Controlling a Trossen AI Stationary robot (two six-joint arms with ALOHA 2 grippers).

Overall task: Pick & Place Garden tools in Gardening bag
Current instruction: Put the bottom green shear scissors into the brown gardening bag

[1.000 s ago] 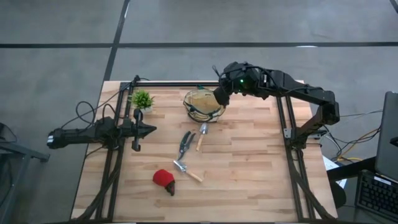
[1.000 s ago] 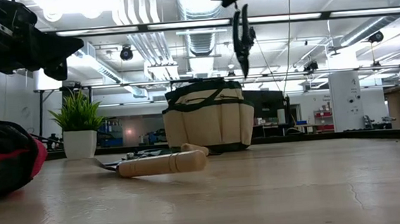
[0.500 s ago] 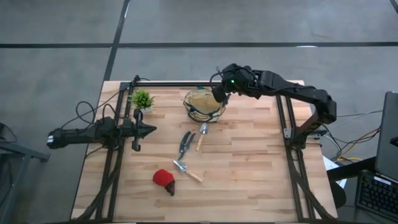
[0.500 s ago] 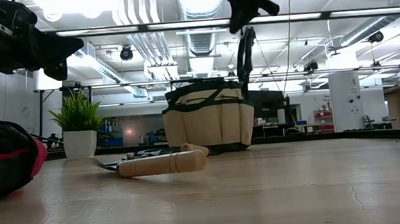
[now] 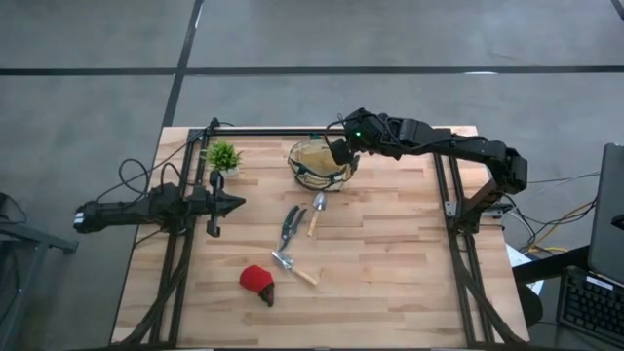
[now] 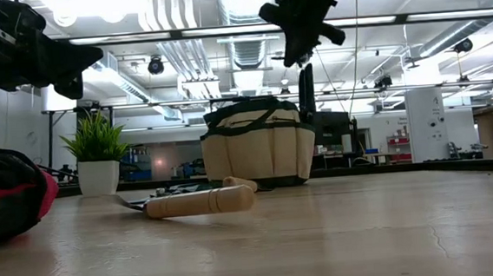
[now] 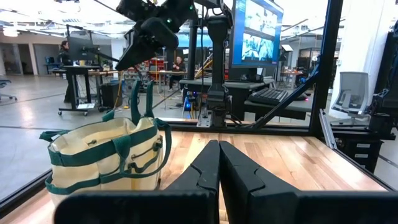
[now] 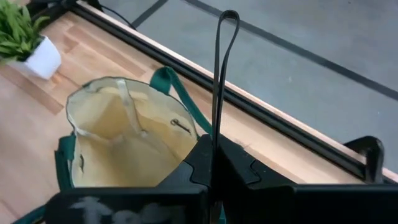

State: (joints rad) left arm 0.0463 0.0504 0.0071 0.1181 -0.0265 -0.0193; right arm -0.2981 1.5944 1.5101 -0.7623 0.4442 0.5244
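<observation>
Right gripper [image 5: 338,153] fingers pinch a thin black strap loop over the gardening bag [image 5: 319,164] rim; next: lower, release inside. Left gripper [image 5: 216,203] waits, fingers pressed together. Other tools lie on bench [image 5: 390,253].

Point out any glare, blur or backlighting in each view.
Low view: bright ceiling lights backlight the gardening bag; the red item up close is blurred. Left wrist view: a glowing monitor and soft near fingers. High view: even light, no glare.
</observation>
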